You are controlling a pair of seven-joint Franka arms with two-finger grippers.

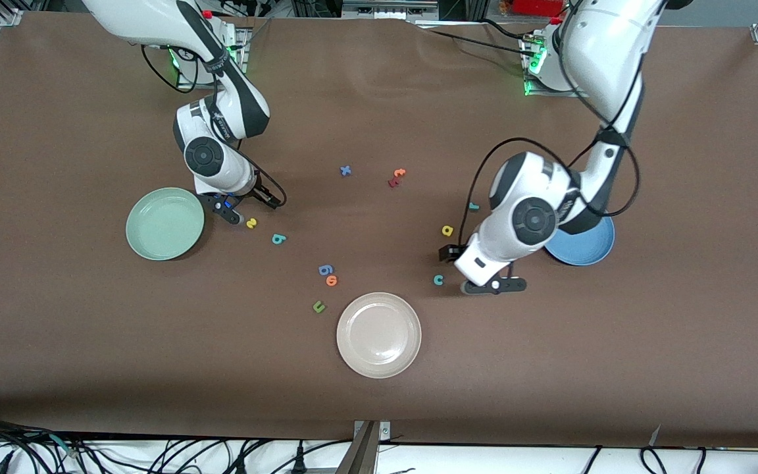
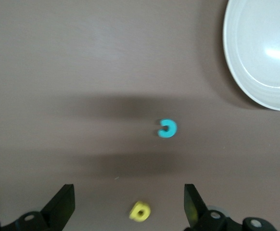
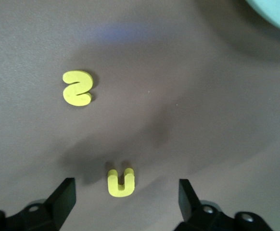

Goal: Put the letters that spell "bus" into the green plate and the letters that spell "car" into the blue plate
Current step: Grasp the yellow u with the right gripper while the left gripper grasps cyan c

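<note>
Right gripper sits low beside the green plate, fingers spread, with the yellow "u" lying between them (not pinched). Yellow "s" lies just beside it, teal "b" close by. Left gripper hangs wide open over the yellow "a", teal "c" nearby, next to the blue plate.

Plates: three — green plate, blue plate, beige-white plate. Foam letters: twelve. Robot arms: two.
</note>
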